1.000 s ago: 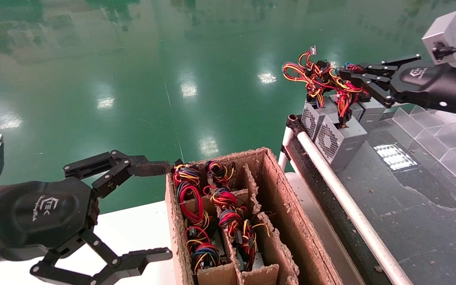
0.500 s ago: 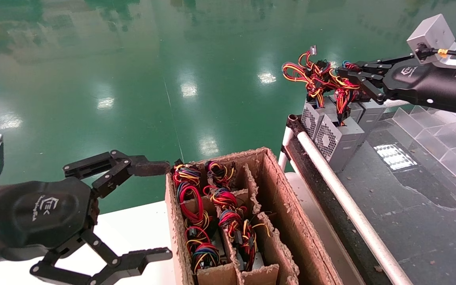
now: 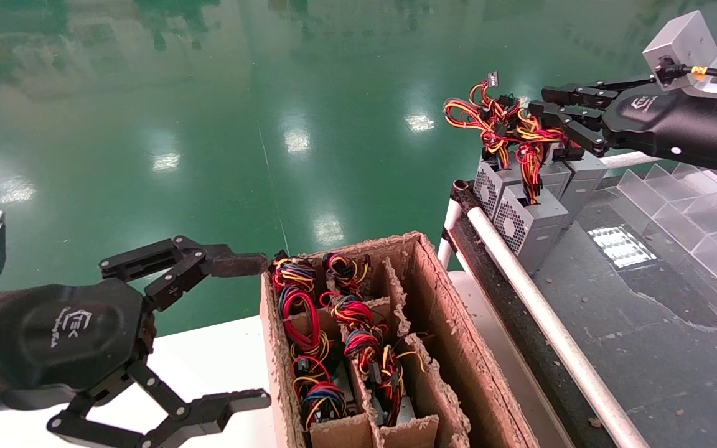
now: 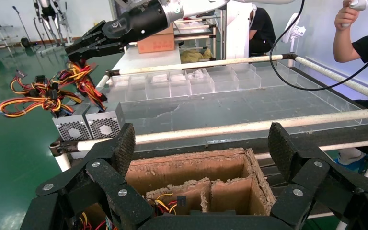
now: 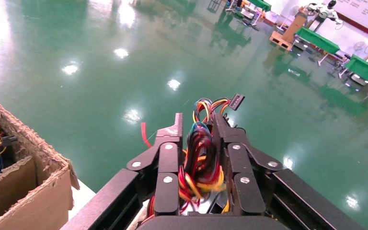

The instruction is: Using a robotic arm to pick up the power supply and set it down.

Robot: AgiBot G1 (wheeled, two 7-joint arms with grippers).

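Note:
The power supply (image 3: 533,221), a grey box with a perforated vent face, stands at the near end of a row of identical units (image 4: 103,125) on the dark table's far corner. Its bundle of red, yellow and black wires (image 3: 523,134) rises to my right gripper (image 3: 542,101). That gripper's fingers are slightly parted, and the wires (image 5: 199,153) lie loosely between them in the right wrist view, where the gripper (image 5: 197,124) points out over the green floor. My left gripper (image 3: 259,330) hangs wide open and holds nothing beside the cardboard box (image 3: 439,323).
The divided cardboard box holds several more wired units (image 3: 309,323). A white tube rail (image 3: 539,311) edges the dark table. Clear plastic trays (image 3: 694,218) line its right side. A person (image 4: 359,43) stands beyond the table in the left wrist view.
The right gripper has set the power supply down into the row, parted its fingers and shifted a little. The wire bundle now sags lower. The left arm has not moved.

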